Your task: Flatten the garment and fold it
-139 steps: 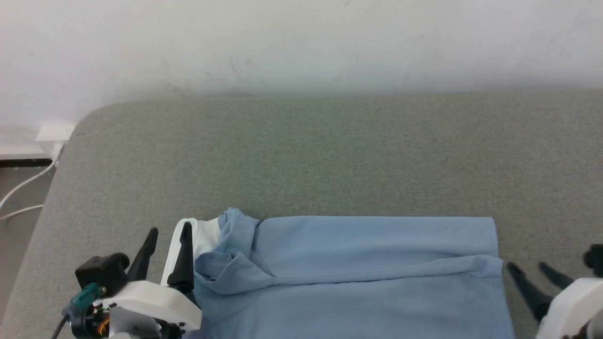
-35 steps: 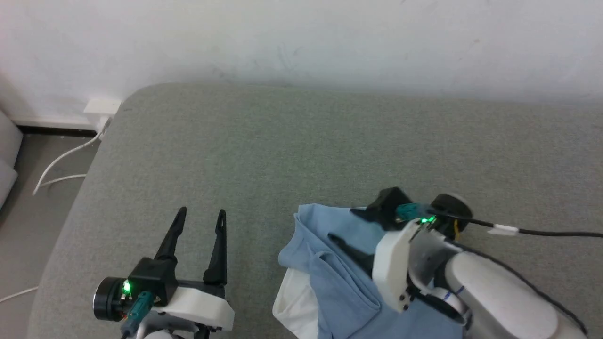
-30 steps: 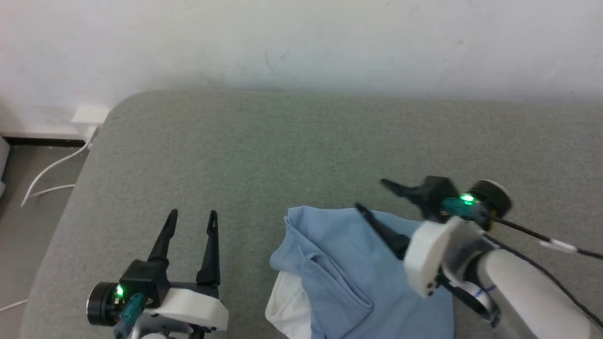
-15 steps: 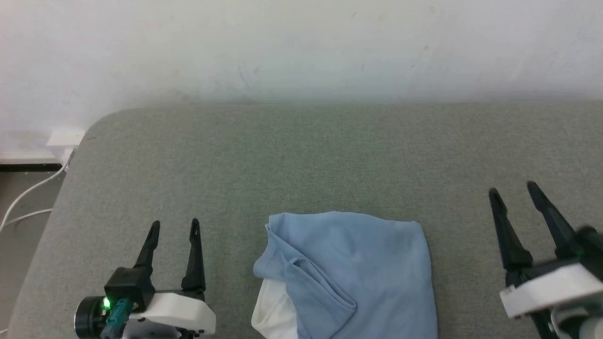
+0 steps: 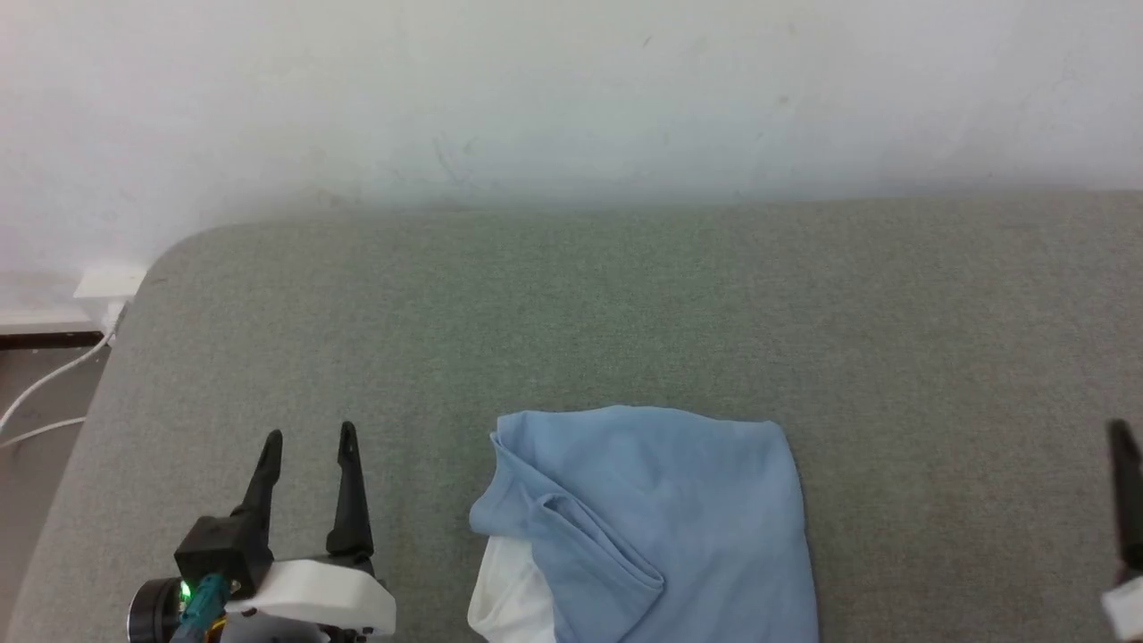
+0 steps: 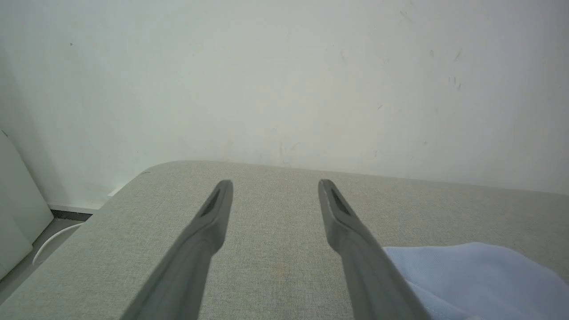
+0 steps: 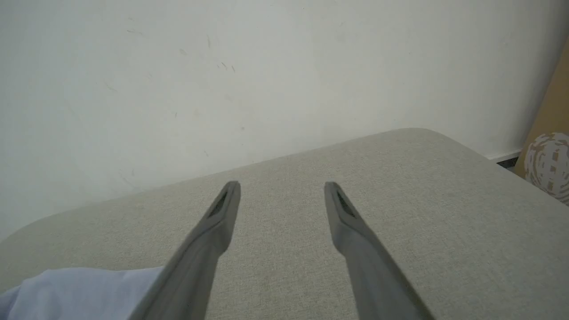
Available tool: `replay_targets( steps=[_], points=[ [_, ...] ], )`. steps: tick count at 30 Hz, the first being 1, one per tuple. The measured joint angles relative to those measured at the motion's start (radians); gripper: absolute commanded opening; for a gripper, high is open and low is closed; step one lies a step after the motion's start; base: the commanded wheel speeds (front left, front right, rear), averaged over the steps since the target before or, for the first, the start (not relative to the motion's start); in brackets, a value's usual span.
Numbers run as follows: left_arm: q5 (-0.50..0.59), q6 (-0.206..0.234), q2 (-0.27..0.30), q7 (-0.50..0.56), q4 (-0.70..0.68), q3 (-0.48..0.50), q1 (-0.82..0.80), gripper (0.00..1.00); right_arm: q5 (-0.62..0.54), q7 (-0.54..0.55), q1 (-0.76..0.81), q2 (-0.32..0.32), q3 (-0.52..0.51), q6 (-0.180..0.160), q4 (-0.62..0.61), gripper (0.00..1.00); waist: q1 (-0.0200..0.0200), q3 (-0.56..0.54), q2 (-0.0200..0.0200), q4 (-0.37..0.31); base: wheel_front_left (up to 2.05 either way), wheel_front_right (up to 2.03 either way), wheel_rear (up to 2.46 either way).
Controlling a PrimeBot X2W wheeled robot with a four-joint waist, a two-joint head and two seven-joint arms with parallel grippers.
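The garment (image 5: pixel 661 527), a light blue shirt, lies folded into a compact rectangle at the near middle of the grey-green padded surface (image 5: pixel 571 313). Its white collar (image 5: pixel 504 598) peeks out at the lower left corner. My left gripper (image 5: pixel 310 435) stands open to the left of the garment, a gap away from it, with nothing between its fingers. In the left wrist view the left gripper (image 6: pixel 275 183) is open and the garment (image 6: pixel 466 275) sits at the lower right. One dark finger (image 5: pixel 1125 500) of my right gripper shows at the far right edge. The right gripper (image 7: pixel 281 186) is open and empty, the garment (image 7: pixel 66 293) at its lower left.
A white wall (image 5: pixel 571 89) runs along the far side of the surface. A white socket (image 5: pixel 107 284) and white cable (image 5: pixel 45 393) lie on the floor past the rounded left corner. A brown board with a white pattern stands beyond the right end.
My right gripper has let the folded half of the garment down and swung away to the far right edge. The garment now lies half as long as before. The head camera has shifted.
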Motion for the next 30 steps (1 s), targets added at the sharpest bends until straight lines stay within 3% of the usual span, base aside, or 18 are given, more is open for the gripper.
replay_targets(
  steps=[4, 9, 14, 18, 25, 26, 27, 28, 30],
  points=[
    [0.002, -0.001, -0.009, 0.000, -0.007, 0.011, 0.004, 1.00, 0.109, 0.160, -0.005, -0.049, -0.096, 0.000, 0.070, 1.00, 0.0000, 0.004, 0.0000, 0.010, 0.00, 0.00, 0.00],
    [0.010, -0.010, -0.026, 0.000, -0.009, 0.022, 0.009, 1.00, 0.287, 0.477, -0.023, -0.084, -0.156, 0.000, 0.253, 1.00, 0.0001, 0.013, 0.0000, 0.031, 0.00, 0.00, 0.00],
    [0.027, -0.021, -0.046, 0.000, -0.005, 0.029, 0.008, 1.00, 0.415, 0.775, -0.062, 0.014, -0.155, 0.000, 0.384, 1.00, 0.0001, 0.021, 0.0000, 0.061, 0.00, 0.00, 0.00],
    [0.038, -0.031, -0.060, 0.000, -0.003, 0.031, 0.007, 1.00, 0.540, 0.877, -0.131, 0.093, -0.118, 0.000, 0.417, 1.00, 0.0001, 0.035, 0.0000, 0.080, 0.00, 0.00, 0.00],
    [0.052, -0.054, -0.078, 0.000, 0.014, 0.036, -0.018, 1.00, 0.699, 0.896, -0.208, 0.107, 0.008, 0.000, 0.502, 1.00, 0.0002, 0.059, 0.0000, 0.107, 0.00, 0.00, 0.00],
    [0.055, -0.054, -0.079, 0.000, 0.017, 0.038, -0.019, 1.00, 0.711, 0.891, -0.212, 0.107, 0.032, 0.000, 0.518, 0.75, 0.0002, 0.061, -0.0001, 0.110, 0.00, 0.00, 0.00],
    [0.061, -0.054, -0.079, 0.000, 0.023, 0.039, -0.019, 1.00, 0.718, 0.882, -0.217, 0.108, 0.054, 0.000, 0.533, 0.18, 0.0002, 0.062, 0.0000, 0.113, 0.00, 0.00, 0.00],
    [0.064, -0.054, -0.080, 0.000, 0.027, 0.041, -0.019, 1.00, 0.723, 0.874, -0.221, 0.108, 0.075, 0.000, 0.546, 0.00, 0.0002, 0.063, -0.0001, 0.115, 0.00, 0.00, 0.00],
    [0.065, -0.054, -0.082, 0.000, 0.032, 0.044, -0.020, 1.00, 0.729, 0.858, -0.230, 0.108, 0.113, 0.000, 0.563, 0.00, 0.0002, 0.063, 0.0000, 0.117, 0.00, 0.00, 0.00]
  ],
)
